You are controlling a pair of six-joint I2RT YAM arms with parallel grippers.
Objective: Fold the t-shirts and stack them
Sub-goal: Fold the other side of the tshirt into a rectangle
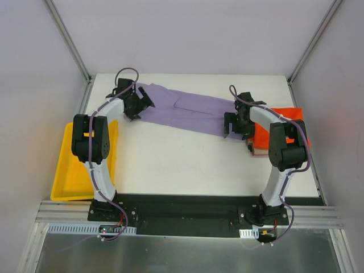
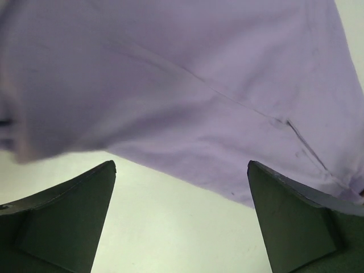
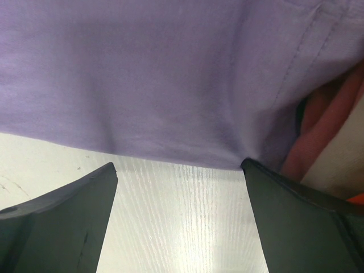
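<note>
Top view bright, even, diffuse overhead light; white table (image 1: 187, 165) nearly blown out, only faint soft shadows under the arms (image 1: 96, 148). Left wrist: purple shirt (image 2: 170, 85) soft, smeared blur at left edge, table tinted greenish. Right wrist: sharper, glare streak on table grain; fingers (image 3: 57, 222) dark, little detail in both wrist views.

Purple t-shirt (image 1: 187, 111) matt cloth; table (image 1: 187, 165) white wood-grain, slightly glossy.
</note>
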